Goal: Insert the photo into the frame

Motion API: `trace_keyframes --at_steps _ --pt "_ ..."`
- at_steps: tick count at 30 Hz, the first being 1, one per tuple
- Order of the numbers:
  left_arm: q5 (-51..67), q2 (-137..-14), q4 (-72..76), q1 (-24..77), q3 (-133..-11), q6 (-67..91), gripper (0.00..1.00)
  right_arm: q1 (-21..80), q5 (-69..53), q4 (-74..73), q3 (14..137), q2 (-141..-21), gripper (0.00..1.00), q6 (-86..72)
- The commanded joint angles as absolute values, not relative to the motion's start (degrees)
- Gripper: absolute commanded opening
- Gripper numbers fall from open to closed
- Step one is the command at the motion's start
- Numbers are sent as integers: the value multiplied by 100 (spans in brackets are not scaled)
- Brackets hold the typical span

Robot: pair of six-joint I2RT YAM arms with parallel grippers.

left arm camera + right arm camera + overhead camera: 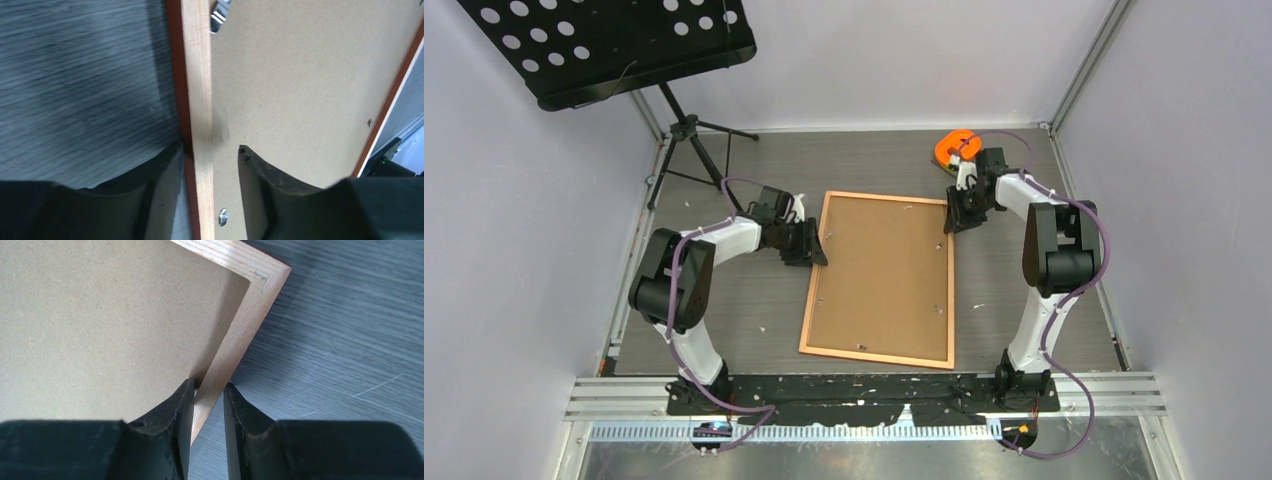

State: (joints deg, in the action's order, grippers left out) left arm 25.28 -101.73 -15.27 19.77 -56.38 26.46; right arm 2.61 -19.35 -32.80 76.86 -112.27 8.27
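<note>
The frame (874, 357) lies face down in the middle of the table, its thin wooden border (197, 75) around a plain brown backing board (884, 275). The photo is out of view. My left gripper (816, 245) is at the frame's left side near the middle. It stands open (210, 146) astride the border, with a gap between the inner finger and the wood. My right gripper (950, 222) is at the right side just below the far right corner (272, 275). It is shut (209, 383) on the border strip (245, 325), one finger on the board side, the other outside.
An orange and black object (955, 148) sits at the back right, just behind the right arm. A black music stand (604, 45) on a tripod (686, 140) stands at the back left. Small metal tabs (218, 17) stick out over the board along the border. Walls close in on both sides.
</note>
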Motion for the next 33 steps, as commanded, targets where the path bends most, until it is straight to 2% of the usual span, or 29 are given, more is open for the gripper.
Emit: trace_keyframes --at_steps 1,7,21,24,26,30,33 --pt "2274 -10432 -2146 2065 -5706 2413 51 421 -2433 -3272 7838 -11204 11 1150" --pt "2109 -10513 -2103 2065 -5931 2399 52 425 -2531 -3308 7721 -11112 10 1313" --pt "2243 -10697 -1963 2065 -5952 2547 23 433 -2723 -3351 7577 -10986 11 1599" --pt "2375 -10711 -1922 2065 -5820 2690 12 439 -2711 -3334 7595 -10986 15 1568" --pt "2461 -10721 -1847 2065 -5714 2808 0 439 -2704 -3319 7619 -10986 18 1520" --pt "2570 -10675 -1570 2065 -5430 3147 0 435 -2694 -3331 7721 -11038 27 1404" --pt "2641 -10640 -1371 2065 -5252 3384 0 436 -2662 -3346 7790 -11052 40 1333"
